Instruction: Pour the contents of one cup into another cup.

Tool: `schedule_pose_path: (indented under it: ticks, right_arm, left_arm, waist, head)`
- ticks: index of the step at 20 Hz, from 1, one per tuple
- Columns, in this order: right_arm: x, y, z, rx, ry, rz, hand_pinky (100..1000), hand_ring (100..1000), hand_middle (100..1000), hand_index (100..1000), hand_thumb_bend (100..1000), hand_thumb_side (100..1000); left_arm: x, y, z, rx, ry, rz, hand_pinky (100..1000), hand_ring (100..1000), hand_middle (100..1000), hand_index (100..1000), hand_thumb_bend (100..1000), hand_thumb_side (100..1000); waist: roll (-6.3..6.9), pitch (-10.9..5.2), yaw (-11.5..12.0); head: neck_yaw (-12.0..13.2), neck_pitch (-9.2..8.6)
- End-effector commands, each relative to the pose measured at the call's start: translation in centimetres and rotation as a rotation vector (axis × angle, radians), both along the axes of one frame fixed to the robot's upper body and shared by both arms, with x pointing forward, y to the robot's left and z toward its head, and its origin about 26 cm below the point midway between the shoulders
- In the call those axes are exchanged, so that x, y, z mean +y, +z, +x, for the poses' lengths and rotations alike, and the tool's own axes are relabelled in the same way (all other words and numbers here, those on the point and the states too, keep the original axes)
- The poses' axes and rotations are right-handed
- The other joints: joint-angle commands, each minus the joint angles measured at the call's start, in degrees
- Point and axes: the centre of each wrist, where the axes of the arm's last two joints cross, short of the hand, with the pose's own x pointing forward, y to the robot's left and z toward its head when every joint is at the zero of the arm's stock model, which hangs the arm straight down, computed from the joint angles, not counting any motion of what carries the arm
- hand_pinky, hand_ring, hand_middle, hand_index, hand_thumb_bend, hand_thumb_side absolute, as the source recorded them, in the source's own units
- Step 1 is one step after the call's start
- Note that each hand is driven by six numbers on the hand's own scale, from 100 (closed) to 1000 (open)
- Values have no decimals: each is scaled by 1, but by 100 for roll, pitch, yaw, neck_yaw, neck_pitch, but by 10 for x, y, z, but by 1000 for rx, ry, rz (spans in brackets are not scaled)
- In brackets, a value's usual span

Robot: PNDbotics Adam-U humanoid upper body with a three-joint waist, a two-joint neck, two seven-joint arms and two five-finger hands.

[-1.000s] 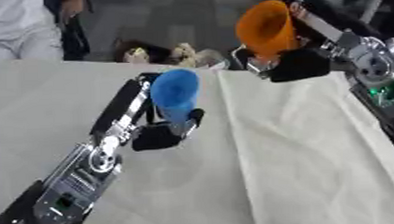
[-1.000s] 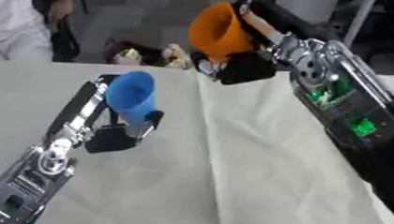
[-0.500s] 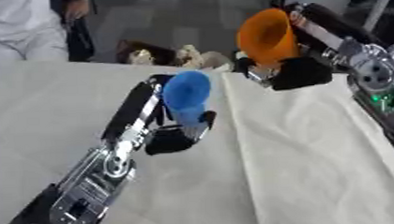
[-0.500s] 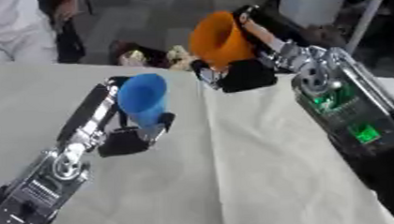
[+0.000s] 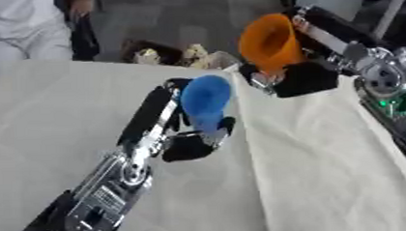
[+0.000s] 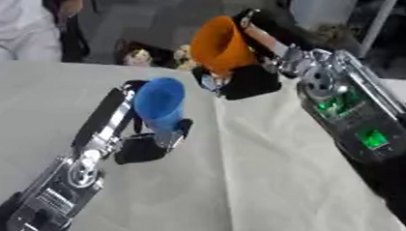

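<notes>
A blue cup [image 5: 206, 104] is held in my left hand [image 5: 193, 143] over the middle of the table, its mouth turned up and toward me. My right hand [image 5: 300, 79] is shut on an orange cup [image 5: 268, 41], lifted up and to the right of the blue one and tilted so its mouth faces left and toward me. The two cups are apart, the orange one higher. Both cups look empty.
A pale cloth [image 5: 310, 171] covers the table, with a fold running down its middle. Small beige and dark things [image 5: 166, 54] lie beyond the far edge. A person in white [image 5: 21, 22] stands at the far left.
My left arm has carried the blue cup slightly to the right, closer to the orange cup. The orange cup has stayed nearly in place, and the whole picture has shifted a little.
</notes>
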Motion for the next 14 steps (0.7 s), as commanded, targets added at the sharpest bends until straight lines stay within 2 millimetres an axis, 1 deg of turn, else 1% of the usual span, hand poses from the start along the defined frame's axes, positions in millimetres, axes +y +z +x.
schedule_pose_path:
  ticks: [1,8,12,14]
  right_arm:
    - [-1,9,2,-11,-2,-38,241,524,609,574,100,466]
    - [3,6,11,4,6,-167,248,521,602,578,100,480]
    - [4,7,15,7,10,-235,250,519,599,549,100,486]
    - [4,8,17,2,8,-261,252,518,597,553,100,490]
  left_arm:
    - [-4,5,-1,-13,5,11,261,380,531,337,100,292]
    - [-8,0,1,8,18,50,259,379,529,335,100,287]
    - [-9,-1,2,12,20,64,258,378,529,335,100,286]
    - [-9,-2,2,15,22,69,256,377,528,334,100,286]
  waist:
    - [-77,-228,5]
    - [-98,-247,5]
    - [-102,-258,4]
    - [-105,-263,1]
  head:
    - [23,63]
    - [34,72]
    - [45,84]
    - [57,89]
